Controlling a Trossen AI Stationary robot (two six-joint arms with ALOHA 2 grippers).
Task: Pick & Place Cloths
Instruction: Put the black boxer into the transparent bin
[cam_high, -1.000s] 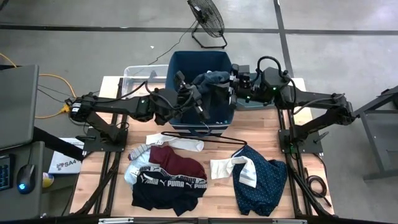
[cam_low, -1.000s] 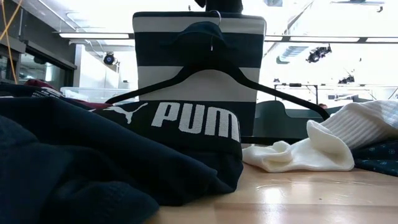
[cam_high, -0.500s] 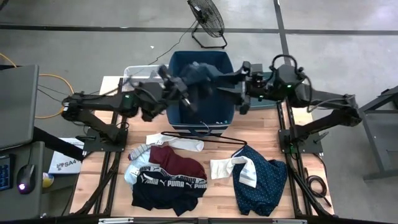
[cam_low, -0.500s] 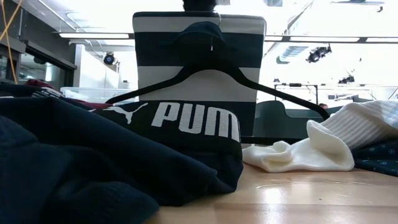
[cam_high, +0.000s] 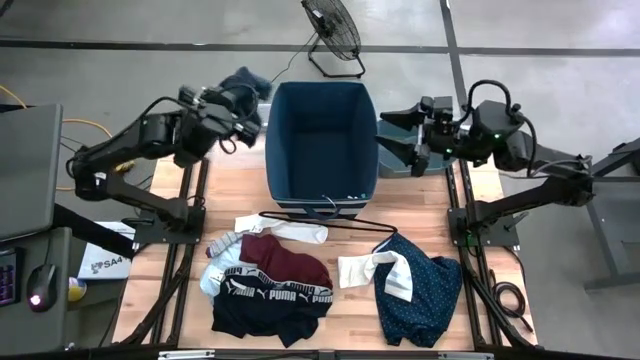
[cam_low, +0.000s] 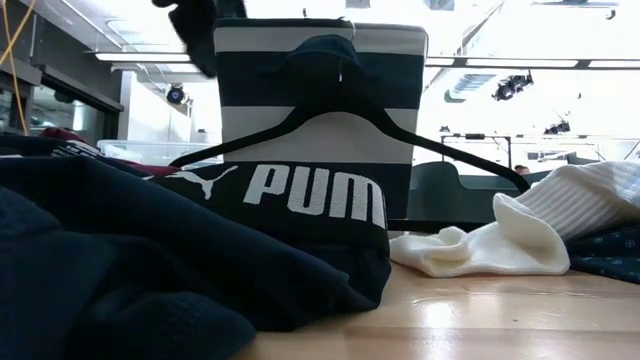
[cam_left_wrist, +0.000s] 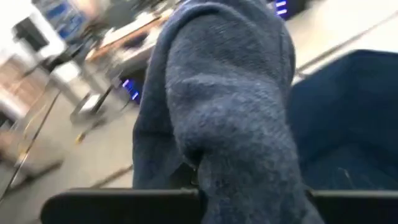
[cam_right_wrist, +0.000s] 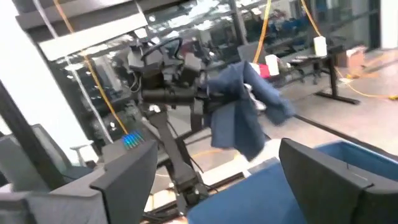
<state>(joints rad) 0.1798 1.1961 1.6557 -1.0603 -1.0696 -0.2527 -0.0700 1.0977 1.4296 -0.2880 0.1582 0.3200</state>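
Blue-grey garment (cam_high: 243, 84) dangles off the table's far left, pinched in the left gripper (cam_high: 228, 100) beside the navy bin (cam_high: 321, 140). Right gripper (cam_high: 392, 132) spread wide, empty, beside the bin's right wall. Other cloths (cam_high: 275, 285) lie on the table (cam_high: 340, 225).

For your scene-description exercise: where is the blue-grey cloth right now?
In the high view the blue-grey cloth hangs from the shut left gripper, off the table's far left side, just left of the blue bin.
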